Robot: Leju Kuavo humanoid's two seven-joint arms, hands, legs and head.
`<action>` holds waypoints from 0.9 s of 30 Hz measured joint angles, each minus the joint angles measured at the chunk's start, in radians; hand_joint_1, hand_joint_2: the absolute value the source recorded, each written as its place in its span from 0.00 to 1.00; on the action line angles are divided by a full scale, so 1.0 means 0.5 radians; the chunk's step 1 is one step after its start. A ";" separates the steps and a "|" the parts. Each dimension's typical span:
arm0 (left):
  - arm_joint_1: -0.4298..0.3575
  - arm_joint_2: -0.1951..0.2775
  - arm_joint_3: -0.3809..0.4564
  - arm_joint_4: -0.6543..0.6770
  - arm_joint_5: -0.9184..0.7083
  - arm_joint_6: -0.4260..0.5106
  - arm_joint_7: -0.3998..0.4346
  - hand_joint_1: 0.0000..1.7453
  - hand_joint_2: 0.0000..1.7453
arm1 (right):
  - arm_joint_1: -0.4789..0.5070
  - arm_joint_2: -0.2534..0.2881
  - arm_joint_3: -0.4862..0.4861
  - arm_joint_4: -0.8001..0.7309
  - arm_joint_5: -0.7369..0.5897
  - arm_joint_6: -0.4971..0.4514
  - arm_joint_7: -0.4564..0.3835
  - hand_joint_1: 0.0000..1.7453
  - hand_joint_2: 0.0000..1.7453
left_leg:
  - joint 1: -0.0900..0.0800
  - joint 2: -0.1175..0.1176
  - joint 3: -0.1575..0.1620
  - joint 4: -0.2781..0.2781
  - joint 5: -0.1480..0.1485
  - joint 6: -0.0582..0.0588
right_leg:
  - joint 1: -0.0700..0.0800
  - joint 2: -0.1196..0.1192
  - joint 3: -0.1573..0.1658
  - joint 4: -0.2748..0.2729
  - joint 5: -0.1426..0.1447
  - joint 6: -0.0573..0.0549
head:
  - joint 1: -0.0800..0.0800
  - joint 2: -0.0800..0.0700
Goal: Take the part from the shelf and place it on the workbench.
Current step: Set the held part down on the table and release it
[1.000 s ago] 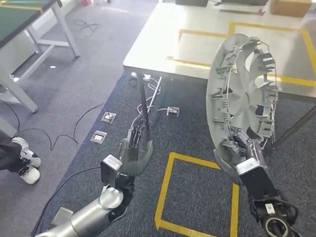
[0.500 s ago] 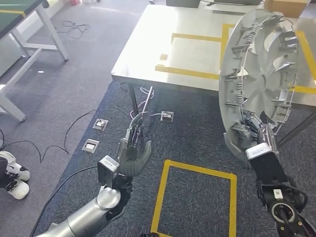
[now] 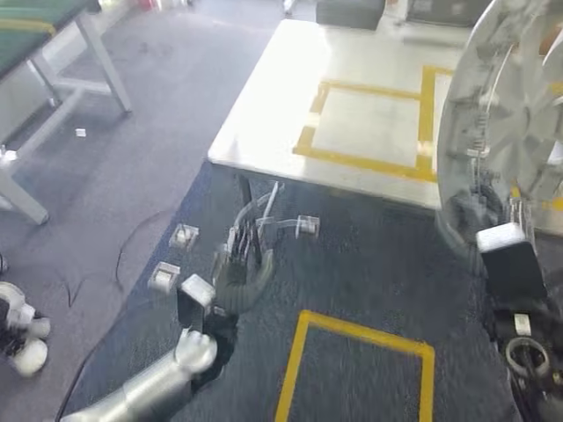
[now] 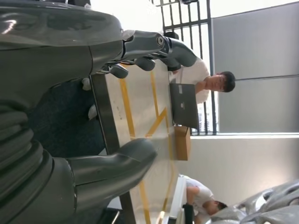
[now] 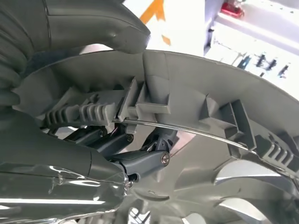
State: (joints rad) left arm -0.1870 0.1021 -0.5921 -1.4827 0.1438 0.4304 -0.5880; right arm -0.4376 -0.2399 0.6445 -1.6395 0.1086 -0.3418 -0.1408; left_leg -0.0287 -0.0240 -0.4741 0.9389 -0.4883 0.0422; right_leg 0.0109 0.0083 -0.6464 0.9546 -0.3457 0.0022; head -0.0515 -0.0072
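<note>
The part is a large grey wheel cover [image 3: 508, 114] with clips and a wire ring on its inner side, held upright at the right of the head view. My right hand [image 3: 481, 220] grips its lower rim; in the right wrist view the thumb [image 5: 105, 23] lies over the rim [image 5: 197, 79] and the fingers [image 5: 141, 161] are inside. My left hand [image 3: 240, 264] is open, fingers apart, holding nothing, low over the carpet near the corner of the workbench [image 3: 279, 105]. In the left wrist view the left hand [image 4: 88, 107] frames the workbench [image 4: 141, 121].
The pale workbench has yellow tape rectangles [image 3: 369, 119] on top. Yellow tape [image 3: 358, 352] marks a square on the dark carpet, with floor sockets [image 3: 164, 277] and cables. A green table's legs [image 3: 40, 97] stand far left. A person's shoes [image 3: 20, 338] are at the left edge. Two people sit beyond the bench [image 4: 211, 84].
The camera has moved and the workbench now looks nearer. My right hand has carried the wheel cover up and to the right, over the bench edge. The left hand stays open.
</note>
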 joint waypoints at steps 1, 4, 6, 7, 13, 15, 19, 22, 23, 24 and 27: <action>-0.003 0.000 0.000 -0.001 0.000 -0.001 0.001 0.00 1.00 | -0.011 -0.001 -0.010 0.007 0.001 -0.003 0.002 1.00 1.00 | 0.001 -0.002 0.008 0.001 -0.008 -0.011 | 0.004 0.001 0.014 -0.008 -0.010 -0.008 | 0.000 0.000; -0.021 -0.001 0.000 -0.009 0.000 -0.004 -0.002 0.00 1.00 | -0.038 -0.002 -0.028 0.024 0.001 -0.008 0.012 1.00 1.00 | -0.003 0.004 -0.035 0.113 0.000 -0.039 | -0.016 0.002 0.090 -0.050 -0.036 -0.027 | -0.002 0.000; -0.024 0.002 0.000 -0.008 0.002 -0.007 -0.005 0.00 1.00 | -0.053 -0.005 -0.035 0.046 0.000 -0.015 0.016 1.00 1.00 | 0.015 0.013 -0.187 0.354 -0.025 -0.076 | -0.031 0.003 0.144 -0.077 -0.060 -0.031 | -0.016 0.000; -0.022 0.004 0.000 -0.006 0.005 -0.010 -0.005 0.00 1.00 | -0.060 -0.007 -0.039 0.060 -0.001 -0.019 0.018 1.00 1.00 | 0.030 0.016 -0.278 0.478 -0.070 -0.096 | -0.035 0.002 0.166 -0.084 -0.077 -0.031 | -0.022 0.001; -0.018 0.010 0.000 0.009 0.019 -0.021 -0.015 0.00 1.00 | -0.080 -0.015 -0.054 0.172 -0.032 -0.045 0.012 1.00 1.00 | 0.081 0.042 -0.445 0.180 0.164 -0.138 | -0.073 0.010 0.335 -0.085 -0.227 0.021 | -0.037 0.000; -0.020 0.010 0.000 0.012 0.021 -0.021 -0.022 0.00 1.00 | -0.106 -0.017 -0.060 0.214 -0.033 -0.055 0.003 1.00 1.00 | 0.077 0.046 -0.426 -0.008 0.349 -0.116 | -0.071 0.016 0.365 -0.085 -0.271 0.051 | -0.040 0.000; -0.047 0.006 0.000 0.015 0.022 -0.021 -0.034 0.00 1.00 | -0.179 -0.026 -0.087 0.286 -0.037 -0.062 -0.011 1.00 1.00 | 0.076 0.042 -0.370 -0.037 0.322 -0.053 | -0.076 0.008 0.382 -0.024 -0.314 0.092 | -0.034 0.000; -0.049 0.004 0.000 0.019 0.021 -0.021 -0.038 0.00 1.00 | -0.224 -0.030 -0.098 0.350 -0.038 -0.059 -0.020 1.00 1.00 | 0.076 0.034 -0.299 -0.043 0.275 -0.024 | -0.076 -0.002 0.167 0.376 -0.426 0.103 | -0.016 0.000; -0.044 0.004 0.000 0.021 0.023 -0.022 -0.038 0.00 1.00 | -0.231 -0.032 -0.102 0.375 -0.040 -0.059 -0.020 1.00 1.00 | 0.074 0.032 -0.272 -0.042 0.254 -0.022 | -0.075 -0.002 0.085 0.501 -0.484 0.107 | -0.011 0.000; -0.038 0.004 0.000 0.024 0.024 -0.022 -0.038 0.00 1.00 | -0.234 -0.033 -0.105 0.400 -0.042 -0.059 -0.018 1.00 1.00 | 0.073 0.028 -0.241 -0.042 0.231 -0.021 | -0.074 -0.002 0.026 0.564 -0.524 0.109 | -0.007 0.000; -0.033 0.002 0.000 0.027 0.026 -0.029 -0.039 0.00 1.00 | -0.245 -0.039 -0.112 0.463 -0.049 -0.059 -0.013 1.00 1.00 | 0.069 0.017 -0.140 -0.043 0.160 -0.029 | -0.073 -0.004 0.009 0.346 -0.379 0.097 | -0.001 0.000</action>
State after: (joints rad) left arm -0.2035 0.1031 -0.5921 -1.4691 0.1568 0.4157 -0.6074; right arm -0.5601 -0.2593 0.5883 -1.4077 0.0842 -0.3715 -0.1472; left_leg 0.0058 -0.0153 -0.5441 0.9177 -0.4083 0.0280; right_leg -0.0257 0.0065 -0.6421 1.1274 -0.5350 0.0509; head -0.0521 -0.0072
